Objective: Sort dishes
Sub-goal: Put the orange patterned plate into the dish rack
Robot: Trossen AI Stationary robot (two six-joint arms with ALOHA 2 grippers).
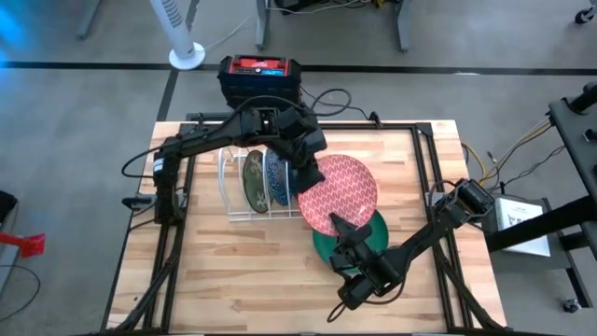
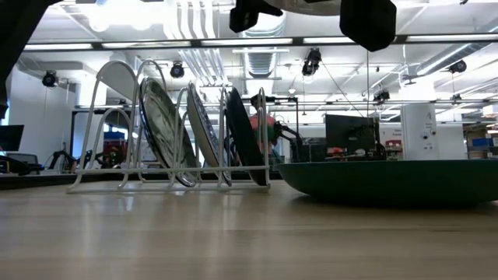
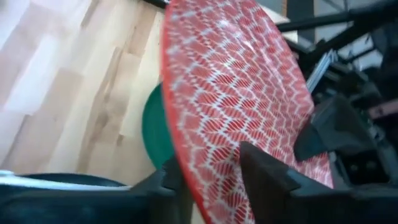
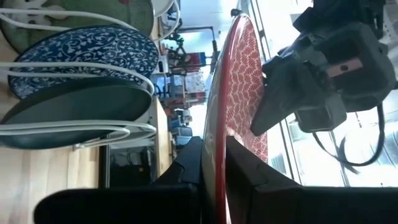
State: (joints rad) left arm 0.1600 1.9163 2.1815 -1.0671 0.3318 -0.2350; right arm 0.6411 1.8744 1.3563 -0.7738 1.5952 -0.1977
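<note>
A red-pink patterned plate (image 1: 339, 194) hangs tilted in the air between both grippers, above a dark green plate (image 1: 322, 246) that lies flat on the table. My right gripper (image 4: 212, 146) is shut on the red plate's near rim. My left gripper (image 3: 208, 168) is at the plate's far rim beside the white wire rack (image 1: 252, 182), with a finger on either side of the rim and a gap showing. In the rack stand a greyish plate (image 1: 250, 179), a blue patterned plate (image 4: 81, 53) and a dark plate (image 4: 74, 106), all on edge. My right gripper pinches the red plate's near rim (image 4: 214, 118) between its two fingers, one on each face. The fingers come in level from the table's near right side. The plate is lifted clear of the green plate and stands tilted. My left gripper's fingers (image 3: 267, 180) flank the far rim (image 3: 186, 186); I cannot tell whether they touch it.
A black and red box (image 1: 261, 79) sits at the table's far edge behind the rack. The bare wooden table (image 1: 233, 271) stretches along the near left. In the low view the green plate (image 2: 389, 183) fills the right foreground and the rack (image 2: 171, 132) stands at the left.
</note>
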